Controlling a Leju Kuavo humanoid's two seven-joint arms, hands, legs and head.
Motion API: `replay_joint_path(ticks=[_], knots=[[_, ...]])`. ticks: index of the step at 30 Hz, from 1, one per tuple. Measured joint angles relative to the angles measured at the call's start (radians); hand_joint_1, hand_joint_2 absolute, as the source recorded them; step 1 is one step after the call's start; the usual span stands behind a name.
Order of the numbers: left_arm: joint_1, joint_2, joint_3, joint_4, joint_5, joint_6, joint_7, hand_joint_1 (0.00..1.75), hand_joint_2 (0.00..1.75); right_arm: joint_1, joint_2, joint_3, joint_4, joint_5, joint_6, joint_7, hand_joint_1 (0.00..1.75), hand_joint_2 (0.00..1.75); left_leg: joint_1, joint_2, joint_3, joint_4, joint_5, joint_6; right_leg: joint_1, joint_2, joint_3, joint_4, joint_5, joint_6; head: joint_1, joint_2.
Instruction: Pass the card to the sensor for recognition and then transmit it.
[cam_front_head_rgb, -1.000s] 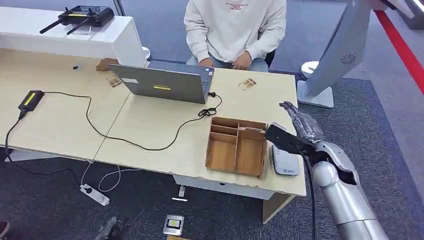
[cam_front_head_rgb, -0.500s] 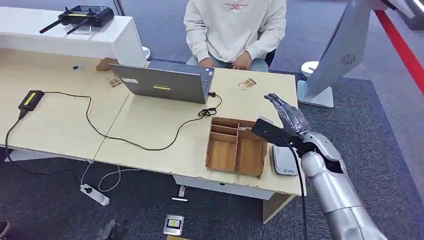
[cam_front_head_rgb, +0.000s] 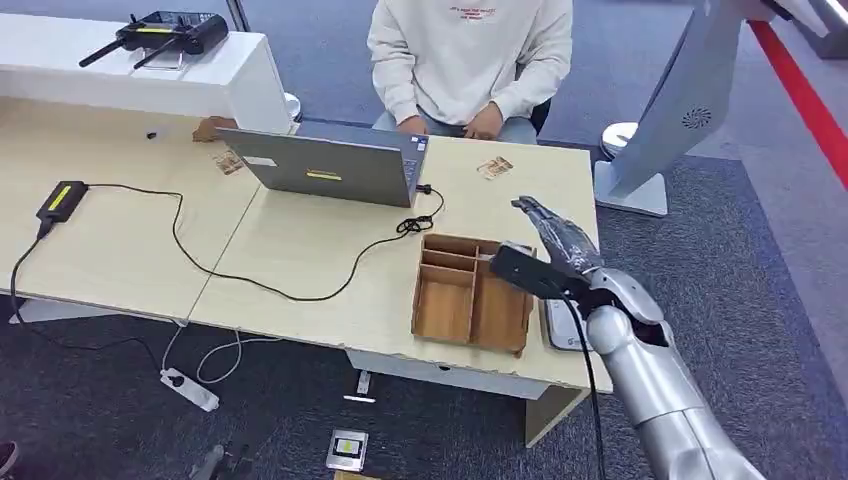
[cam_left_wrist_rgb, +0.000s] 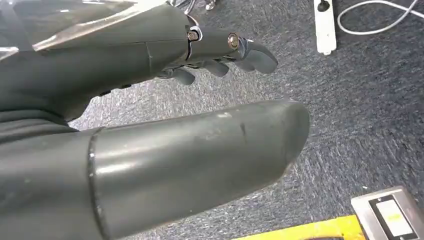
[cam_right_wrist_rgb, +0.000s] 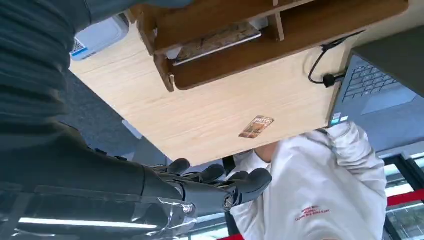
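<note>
We judge the task barely begun: no card is in either hand yet, so the pick-up, the pass over the sensor and the handover all remain. On the desk the wooden tray serves as our landmark; the laptop stands beyond it, with a seated person behind that. Our right hand hovers above the tray's far right corner, fingers stretched out and apart, holding nothing, as the right wrist view confirms. Our left hand hangs over the carpet, well away from the tray, fingers loosely extended and empty. The white sensor lies just beside the tray's right wall. One card stands on edge in a tray compartment; another card on the desk sits beyond the tray, near the person.
</note>
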Motion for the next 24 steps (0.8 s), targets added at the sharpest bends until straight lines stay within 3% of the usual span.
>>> replay_joint_path(ticks=[15, 24], knots=[[0.002, 0.016, -0.001, 0.0, 0.013, -0.021, -0.008, 0.0, 0.0, -0.008, 0.009, 0.023, 0.053, 0.004, -0.034, -0.007, 0.0, 1.75, 0.0, 0.0, 0.0, 0.0, 0.0, 0.0, 0.0, 0.0, 0.0, 0.0, 0.0, 0.0, 0.0, 0.0], [0.0, 0.023, -0.023, 0.0, 0.029, -0.021, -0.011, 0.0, 0.0, -0.009, 0.02, 0.03, 0.094, 0.021, -0.151, -0.034, 0.0, 1.75, 0.0, 0.0, 0.0, 0.0, 0.0, 0.0, 0.0, 0.0, 0.0, 0.0, 0.0, 0.0, 0.0, 0.0]])
